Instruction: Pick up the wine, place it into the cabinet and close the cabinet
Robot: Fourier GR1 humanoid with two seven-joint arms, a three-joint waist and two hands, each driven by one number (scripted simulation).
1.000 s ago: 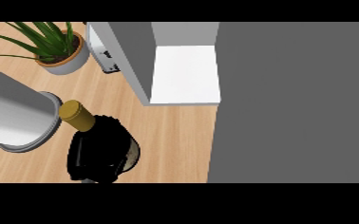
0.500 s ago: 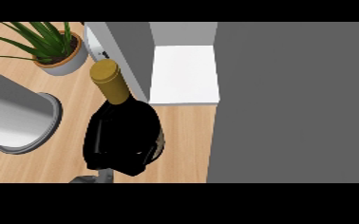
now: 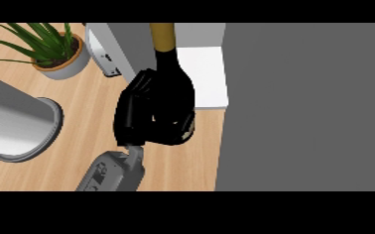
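View from above of a wooden counter. A dark wine bottle is held in the robot's left hand. The bottle's long axis is roughly upright, almost straight up the view. Its gold neck points up and is cut off at the top, so the cap does not show. The neck shows against the open front of a grey cabinet with a white floor, set against the counter's far right corner. The bottle's wide body sits over the strip of wood in front of it, near the counter's right edge. The cabinet door stands open at the right. Half a second ago the bottle was nearer the robot and further left, with its cap beside the cabinet's left wall. Now it has moved rightward and toward the far edge, and more of the grey forearm shows below it. The black hand hugs the bottle's left side, its fingers curled round the body, with the wrist below the bottle's base. A potted plant stands at the far left corner. A large grey cylinder fills the left edge.
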